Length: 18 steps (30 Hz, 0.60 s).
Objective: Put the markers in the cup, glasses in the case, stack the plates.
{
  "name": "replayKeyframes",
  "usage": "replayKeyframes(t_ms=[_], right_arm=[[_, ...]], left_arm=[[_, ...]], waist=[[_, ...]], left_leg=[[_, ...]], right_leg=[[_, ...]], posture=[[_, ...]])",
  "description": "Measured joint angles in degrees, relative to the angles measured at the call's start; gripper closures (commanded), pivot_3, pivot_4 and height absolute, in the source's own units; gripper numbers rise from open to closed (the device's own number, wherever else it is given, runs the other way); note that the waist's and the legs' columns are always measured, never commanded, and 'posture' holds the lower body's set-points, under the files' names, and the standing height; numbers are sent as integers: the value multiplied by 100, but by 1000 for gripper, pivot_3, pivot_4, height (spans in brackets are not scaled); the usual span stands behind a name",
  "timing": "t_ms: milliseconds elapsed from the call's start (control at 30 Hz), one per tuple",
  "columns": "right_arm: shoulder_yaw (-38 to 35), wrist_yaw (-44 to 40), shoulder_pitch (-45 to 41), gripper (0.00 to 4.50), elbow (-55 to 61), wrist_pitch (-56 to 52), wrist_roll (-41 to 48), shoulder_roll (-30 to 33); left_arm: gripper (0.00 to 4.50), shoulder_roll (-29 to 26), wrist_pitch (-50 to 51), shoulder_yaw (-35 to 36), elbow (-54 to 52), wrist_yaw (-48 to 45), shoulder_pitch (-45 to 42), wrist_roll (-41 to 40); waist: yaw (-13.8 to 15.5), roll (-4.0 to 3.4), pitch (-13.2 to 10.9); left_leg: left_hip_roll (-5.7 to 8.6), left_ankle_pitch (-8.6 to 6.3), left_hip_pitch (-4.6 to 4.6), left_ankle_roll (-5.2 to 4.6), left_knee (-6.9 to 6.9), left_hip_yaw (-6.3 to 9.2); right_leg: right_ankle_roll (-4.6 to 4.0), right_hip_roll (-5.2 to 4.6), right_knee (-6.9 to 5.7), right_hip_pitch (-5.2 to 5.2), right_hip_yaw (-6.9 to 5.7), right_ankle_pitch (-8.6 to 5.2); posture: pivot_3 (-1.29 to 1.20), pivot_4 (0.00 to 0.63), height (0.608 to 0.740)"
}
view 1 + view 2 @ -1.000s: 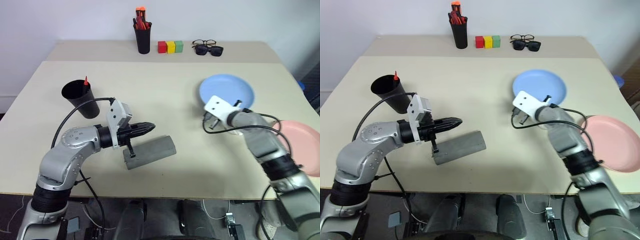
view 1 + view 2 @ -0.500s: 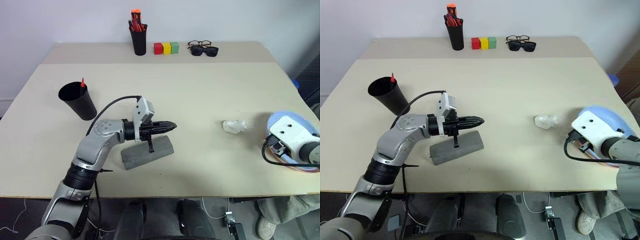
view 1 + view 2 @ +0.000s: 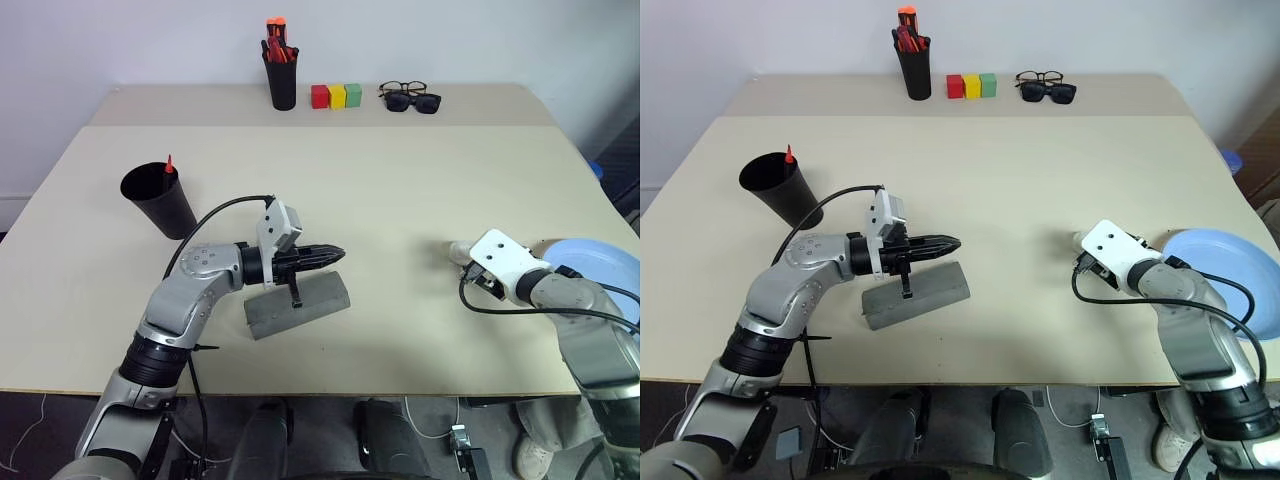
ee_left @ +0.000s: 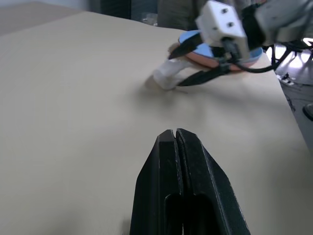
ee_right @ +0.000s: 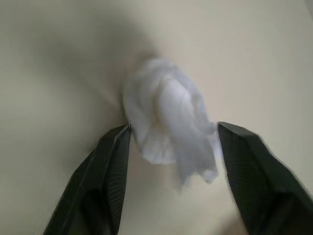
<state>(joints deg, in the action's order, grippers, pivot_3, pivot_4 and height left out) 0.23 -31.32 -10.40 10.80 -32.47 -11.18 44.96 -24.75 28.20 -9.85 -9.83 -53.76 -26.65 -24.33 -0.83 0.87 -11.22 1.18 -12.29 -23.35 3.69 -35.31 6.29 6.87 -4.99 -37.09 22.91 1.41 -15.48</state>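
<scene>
Plates [image 3: 1228, 275] sit stacked at the table's right edge, light blue uppermost, pink showing beneath it in the left wrist view; cup [image 3: 160, 198] at left holds a red-tipped marker [image 3: 169, 163]; case [image 3: 297, 305] lies shut under the left gripper [image 3: 335, 253], its fingers pressed together; glasses [image 3: 403, 88] remain at the far edge by the sunglasses [image 3: 417, 101]. Right gripper [image 5: 171, 147] stands spread around a crumpled white tissue [image 5: 168, 117], not clamped. Judged step: clearing the tissue; next, closing squarely on it.
</scene>
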Motion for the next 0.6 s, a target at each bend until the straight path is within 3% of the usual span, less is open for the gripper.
replayKeyframes(t_ms=[100, 333, 433, 533, 600], right_arm=[[35, 21, -66, 4441, -137, 121, -1, -11], [-170, 55, 190, 4441, 392, -60, -159, 286], [-857, -102, 598, 4441, 1067, -502, -253, 758], [-1997, -540, 1655, 4441, 1700, -1050, -472, 1288], [-2524, -815, 2358, 3561, 1738, -1275, -612, 1417]], left_arm=[[4500, -6, 5, 14, -39, 60, 48, 0], [4500, 0, -11, 19, -24, 136, 112, 4], [4500, -16, -84, 99, 108, 218, 103, 33], [4500, -266, -283, 265, 337, 287, 131, 195], [4500, -463, -369, 454, 479, 307, 204, 269]], waist=[[-1, 0, 0], [11, -3, -1], [33, -3, -1], [40, 1, 2], [27, 3, 3]], left_leg=[[0, 0, -1, 0, 0, -1], [1, 0, -3, 0, -1, 0], [4, -1, -4, -1, -2, 0], [2, -2, -1, -3, 2, 3], [2, -2, 0, -3, 0, 1]], right_leg=[[0, 0, 1, 0, 0, 0], [1, -1, 1, 0, 0, 0], [2, -2, 2, 0, -1, 0], [2, 0, 3, -4, -5, -2], [2, -1, 4, -6, -4, -2]], posture=[[0, 150, 740], [0, 150, 740], [0, 150, 740], [0, 150, 740], [0, 150, 740]])
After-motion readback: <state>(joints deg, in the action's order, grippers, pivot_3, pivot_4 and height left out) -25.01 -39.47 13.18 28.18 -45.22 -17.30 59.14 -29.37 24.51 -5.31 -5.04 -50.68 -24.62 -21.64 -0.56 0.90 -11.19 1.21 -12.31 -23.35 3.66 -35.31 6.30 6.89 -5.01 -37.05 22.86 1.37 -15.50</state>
